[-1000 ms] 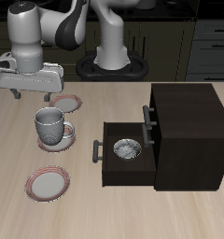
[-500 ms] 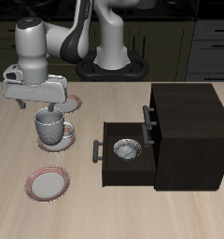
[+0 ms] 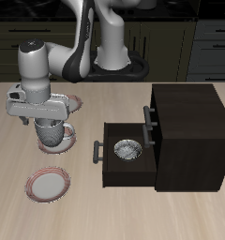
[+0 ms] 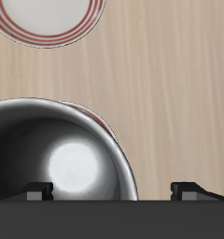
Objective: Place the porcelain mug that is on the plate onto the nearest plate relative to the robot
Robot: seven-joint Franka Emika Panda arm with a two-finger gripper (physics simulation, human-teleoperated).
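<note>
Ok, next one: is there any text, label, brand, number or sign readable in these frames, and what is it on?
None: no view shows any readable text.
Porcelain mug: only a faint speckled pattern, no lettering.
Plates: plain white centres with pinkish-brown rims, no marks.
Dark cabinet and its open drawer: plain, no label.
Pincer and arm: no legible logo or number.

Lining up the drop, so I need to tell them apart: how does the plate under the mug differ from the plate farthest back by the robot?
The plate under the porcelain mug is only partly covered; part of the plate's rim shows. The nearest plate is bare of any object, though the tool partly hides it. The loaded plate sits nearer the table's front edge; the bare one lies farther back. Both are round, with a pinkish-brown rim.
</note>
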